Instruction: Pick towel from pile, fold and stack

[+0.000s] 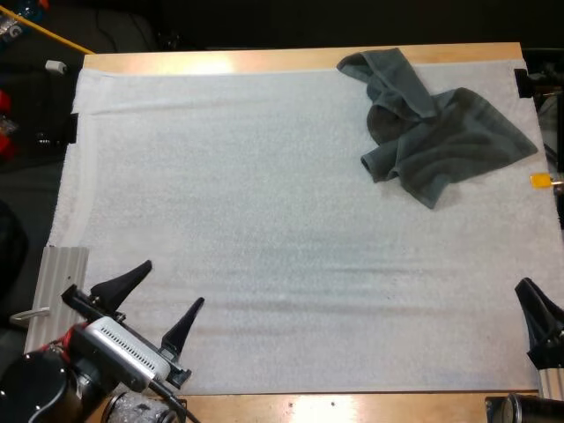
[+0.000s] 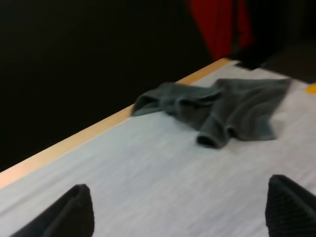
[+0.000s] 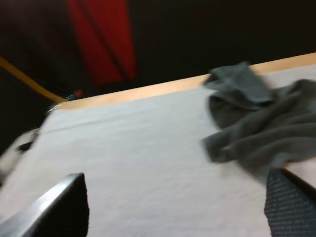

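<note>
One crumpled dark grey-green towel (image 1: 436,132) lies at the far right of the white mat (image 1: 264,220), close to the table's far edge. My left gripper (image 1: 163,300) hovers over the mat's near left corner, open, with nothing between its fingers. In the left wrist view the towel (image 2: 222,108) lies well ahead of the spread left gripper (image 2: 177,212). My right gripper (image 1: 545,319) is raised high above the mat's near right edge. In the right wrist view its fingers stand wide apart, so the right gripper (image 3: 173,210) is open, and the towel (image 3: 261,123) lies beyond it.
A ribbed grey metal plate (image 1: 57,282) lies off the mat's left edge beside my left arm. The wooden table edge (image 1: 264,60) runs along the far side. Bare mat stretches between both grippers and the towel.
</note>
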Action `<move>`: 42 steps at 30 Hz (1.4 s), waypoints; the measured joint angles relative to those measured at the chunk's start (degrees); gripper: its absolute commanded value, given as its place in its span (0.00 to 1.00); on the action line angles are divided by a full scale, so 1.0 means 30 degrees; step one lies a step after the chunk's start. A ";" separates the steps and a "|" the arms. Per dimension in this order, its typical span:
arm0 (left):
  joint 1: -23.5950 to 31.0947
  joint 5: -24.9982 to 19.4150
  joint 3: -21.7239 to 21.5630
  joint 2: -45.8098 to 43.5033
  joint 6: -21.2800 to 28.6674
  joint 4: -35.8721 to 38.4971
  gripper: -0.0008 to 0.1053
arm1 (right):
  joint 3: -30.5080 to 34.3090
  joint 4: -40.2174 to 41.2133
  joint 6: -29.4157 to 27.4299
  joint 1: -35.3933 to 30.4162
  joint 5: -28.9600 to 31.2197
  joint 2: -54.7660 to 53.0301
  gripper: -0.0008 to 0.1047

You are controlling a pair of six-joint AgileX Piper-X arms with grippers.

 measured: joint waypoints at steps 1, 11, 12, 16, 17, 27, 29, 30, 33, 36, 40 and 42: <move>-0.0276 0.0065 -0.0226 0.0244 -0.0070 0.0000 0.66 | -0.0259 0.0143 0.0025 0.0000 -0.0168 0.0192 0.68; -0.0818 0.0488 -0.0537 0.1577 -0.0808 -0.0019 0.66 | -0.1023 0.0264 0.0328 0.0559 -0.0405 0.2469 0.68; -0.0818 0.0525 -0.0537 0.1682 -0.0807 -0.0019 0.66 | -0.1023 0.0264 0.0333 0.0558 -0.0405 0.2947 0.68; -0.0818 0.0587 -0.0537 0.2035 -0.0841 -0.0019 0.66 | -0.1023 -0.0091 0.0662 0.0753 -0.0297 0.4930 0.68; -0.0818 0.0587 -0.0537 0.2117 -0.0832 -0.0019 0.66 | -0.1023 -0.0373 0.0862 0.0959 0.0016 0.5421 0.68; -0.0818 0.0587 -0.0537 0.2316 -0.0832 -0.0019 0.66 | -0.1023 -0.3288 0.2927 0.4676 0.3811 1.0795 0.68; -0.0818 0.0587 -0.0537 0.2316 -0.0832 -0.0019 0.66 | -0.1023 -0.3958 0.3499 0.5494 0.4711 1.2363 0.68; -0.0818 0.0587 -0.0537 0.2316 -0.0841 -0.0019 0.66 | -0.1023 -0.4369 0.3810 0.5870 0.5086 1.3104 0.68; -0.0818 0.0587 -0.0537 0.2316 -0.0852 -0.0019 0.66 | -0.1023 -0.5554 0.4757 0.6709 0.5997 1.5197 0.68; -0.0818 0.0587 -0.0537 0.2316 -0.0852 -0.0019 0.66 | -0.1023 -0.6564 0.5566 0.7300 0.6720 1.7174 0.68; -0.0818 0.0587 -0.0537 0.2316 -0.0856 -0.0019 0.66 | -0.1023 -0.7819 0.6621 0.7830 0.7104 1.9682 0.68; -0.0818 0.0587 -0.0537 0.2316 -0.0888 -0.0019 0.66 | -0.1023 -0.8515 0.6980 0.7990 0.7190 2.0847 0.68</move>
